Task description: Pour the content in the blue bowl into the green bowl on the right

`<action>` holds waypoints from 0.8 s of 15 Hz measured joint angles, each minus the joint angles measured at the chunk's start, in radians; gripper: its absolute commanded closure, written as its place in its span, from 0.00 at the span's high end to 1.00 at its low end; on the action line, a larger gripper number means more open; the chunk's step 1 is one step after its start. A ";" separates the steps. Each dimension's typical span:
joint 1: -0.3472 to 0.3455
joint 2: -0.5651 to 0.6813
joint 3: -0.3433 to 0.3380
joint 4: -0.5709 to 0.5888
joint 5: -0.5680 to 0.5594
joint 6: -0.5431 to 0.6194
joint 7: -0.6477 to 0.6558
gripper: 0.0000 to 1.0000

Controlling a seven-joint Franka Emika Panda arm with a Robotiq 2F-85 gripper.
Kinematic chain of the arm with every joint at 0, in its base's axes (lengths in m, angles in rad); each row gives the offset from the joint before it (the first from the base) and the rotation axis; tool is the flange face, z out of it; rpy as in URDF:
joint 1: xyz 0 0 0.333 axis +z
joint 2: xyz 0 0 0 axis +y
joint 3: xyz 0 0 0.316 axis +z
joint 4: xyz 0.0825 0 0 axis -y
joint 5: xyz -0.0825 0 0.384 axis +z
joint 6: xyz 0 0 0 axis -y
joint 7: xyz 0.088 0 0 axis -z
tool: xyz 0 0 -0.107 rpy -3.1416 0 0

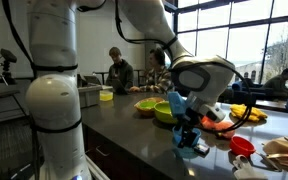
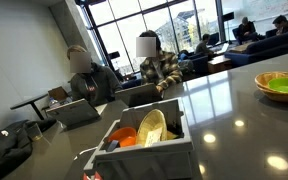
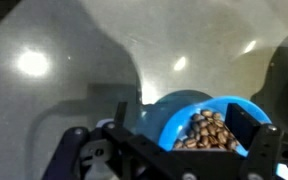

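Note:
My gripper point(image 1: 189, 130) is open astride the rim of a blue bowl point(image 1: 192, 145), just above the dark counter point(image 1: 134, 135). In the wrist view the blue bowl point(image 3: 179, 112) sits only partly between my fingers point(image 3: 184, 128), tilted, with brown beans point(image 3: 210, 130) inside. A green bowl point(image 1: 165, 112) stands on the counter just behind my gripper. A green bowl point(image 2: 285, 86) also shows at the far right of an exterior view, inside a yellow rim.
A wicker basket point(image 1: 146, 104) stands by the green bowl. A red bowl point(image 1: 242, 146), an orange plate point(image 1: 219, 123) and yellow fruit point(image 1: 248, 113) lie nearby. A grey bin point(image 2: 149, 150) holds an orange bowl and a basket. People point(image 2: 156, 62) sit at tables behind.

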 measured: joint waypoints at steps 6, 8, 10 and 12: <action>-0.011 0.015 0.005 -0.034 0.022 0.060 -0.020 0.52; -0.022 0.009 0.003 -0.038 0.019 0.060 -0.020 0.41; -0.030 0.005 0.001 -0.040 0.008 0.061 -0.017 0.27; -0.033 -0.001 -0.001 -0.044 -0.016 0.068 -0.010 0.11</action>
